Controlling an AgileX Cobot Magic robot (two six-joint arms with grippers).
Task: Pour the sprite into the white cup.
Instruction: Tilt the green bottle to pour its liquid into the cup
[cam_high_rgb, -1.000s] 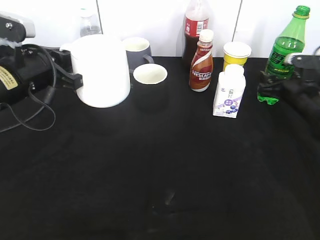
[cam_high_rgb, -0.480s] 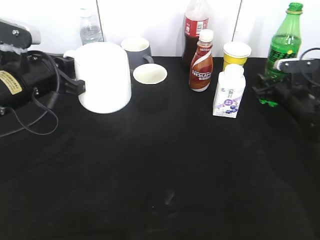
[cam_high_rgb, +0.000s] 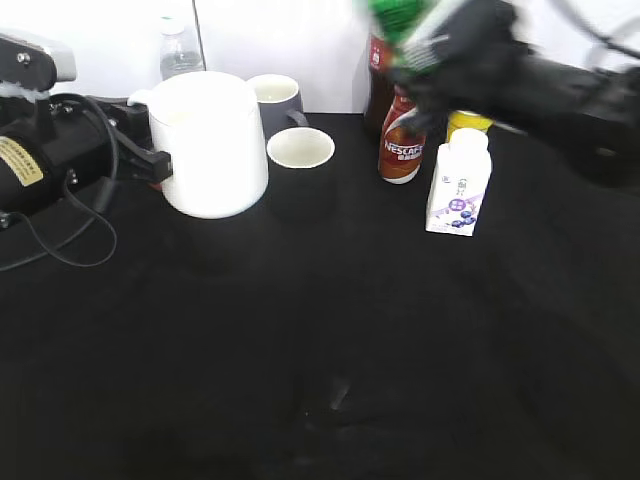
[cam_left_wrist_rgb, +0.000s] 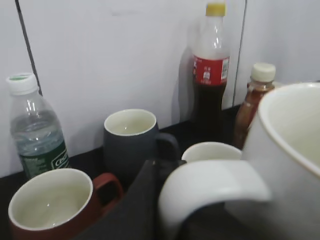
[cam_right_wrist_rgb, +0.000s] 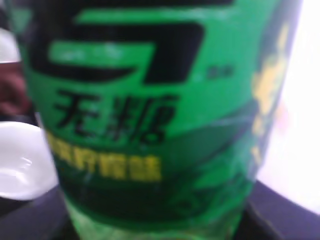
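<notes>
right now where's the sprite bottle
The sprite is lifted off the table in the right tool, at the top of the exterior view above the Nescafe bottle; it fills the right wrist view.

Desk (cam_high_rgb: 330, 330): covered in matt black cloth, faintly creased. White cup (cam_high_rgb: 208, 145): glazed ceramic, smooth and glossy, with a soft sheen on the handle in the left wrist view. Grey mug (cam_left_wrist_rgb: 129, 142): matt outside, pale glazed inside. Red mug (cam_left_wrist_rgb: 52, 207): glossy glaze. Sprite (cam_right_wrist_rgb: 150, 115): translucent green plastic under a shiny printed label. Water bottle (cam_left_wrist_rgb: 36, 132): clear plastic. Carton (cam_high_rgb: 458, 182): smooth printed card. Wall (cam_left_wrist_rgb: 115, 50): smooth white panels.
</notes>
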